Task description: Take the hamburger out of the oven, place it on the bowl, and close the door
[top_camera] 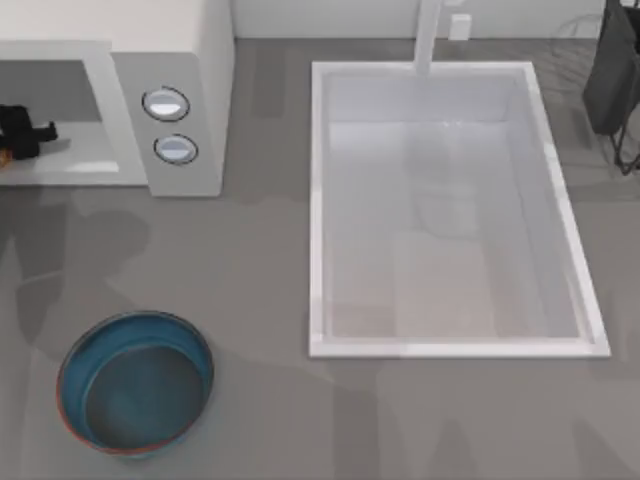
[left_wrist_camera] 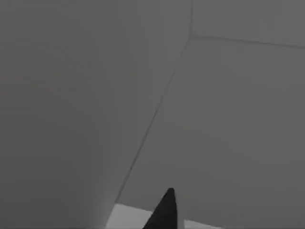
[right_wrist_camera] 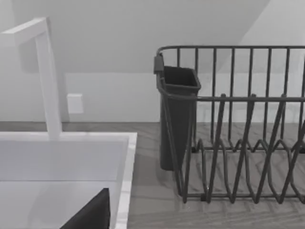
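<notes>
Left gripper (top_camera: pixel 35 133) sits inside the oven (top_camera: pixel 185 60) cavity at the counter's (top_camera: pixel 260 260) far left, dark fingers pointing right along the cavity floor; whether they are spread or pinching something I cannot tell. A sliver of orange-brown at the picture's left edge, just beside the gripper, may be the hamburger (top_camera: pixel 4 156); too little shows to be sure. Two round knobs (top_camera: pixel 166 103) face forward on the oven's front panel. The bowl (top_camera: pixel 136 383) stands empty on the counter, near the front, well apart from the oven. A white sink (top_camera: pixel 450 340) with faucet (top_camera: pixel 430 40) lies to the right. In the right wrist view, a dark dish rack (right_wrist_camera: pixel 238 129) with a cutlery cup (right_wrist_camera: pixel 177 114) stands beside the sink.
</notes>
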Available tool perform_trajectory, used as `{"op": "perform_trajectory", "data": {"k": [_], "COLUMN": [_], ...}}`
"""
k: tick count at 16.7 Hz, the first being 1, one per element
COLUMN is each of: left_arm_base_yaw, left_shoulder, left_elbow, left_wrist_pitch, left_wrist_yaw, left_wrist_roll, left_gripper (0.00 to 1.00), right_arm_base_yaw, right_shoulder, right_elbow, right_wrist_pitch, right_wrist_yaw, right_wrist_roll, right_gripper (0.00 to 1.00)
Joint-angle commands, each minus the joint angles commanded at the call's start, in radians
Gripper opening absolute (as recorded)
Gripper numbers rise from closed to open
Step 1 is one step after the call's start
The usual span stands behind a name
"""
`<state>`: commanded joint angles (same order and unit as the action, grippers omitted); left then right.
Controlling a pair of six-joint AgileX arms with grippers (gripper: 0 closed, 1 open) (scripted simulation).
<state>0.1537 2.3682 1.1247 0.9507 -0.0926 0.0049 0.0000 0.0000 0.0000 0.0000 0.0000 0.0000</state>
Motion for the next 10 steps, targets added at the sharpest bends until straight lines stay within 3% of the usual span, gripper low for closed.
{"op": "perform_trajectory", "data": {"k": [10], "left_arm_base_yaw": [0.107], "left_shoulder": [-0.194], "left_elbow": [-0.648], "left_wrist_pitch": [0.418], "left_wrist_yaw": [0.099], "left_wrist_roll": [0.033], "left_gripper": [0.0], "right_arm_base_yaw": [0.0], "right_shoulder": [0.0], "right_elbow": [0.0], "right_wrist_pitch": [0.0], "right_wrist_yaw": [0.0], "right_wrist_roll": [0.0], "right_gripper": [1.0]}}
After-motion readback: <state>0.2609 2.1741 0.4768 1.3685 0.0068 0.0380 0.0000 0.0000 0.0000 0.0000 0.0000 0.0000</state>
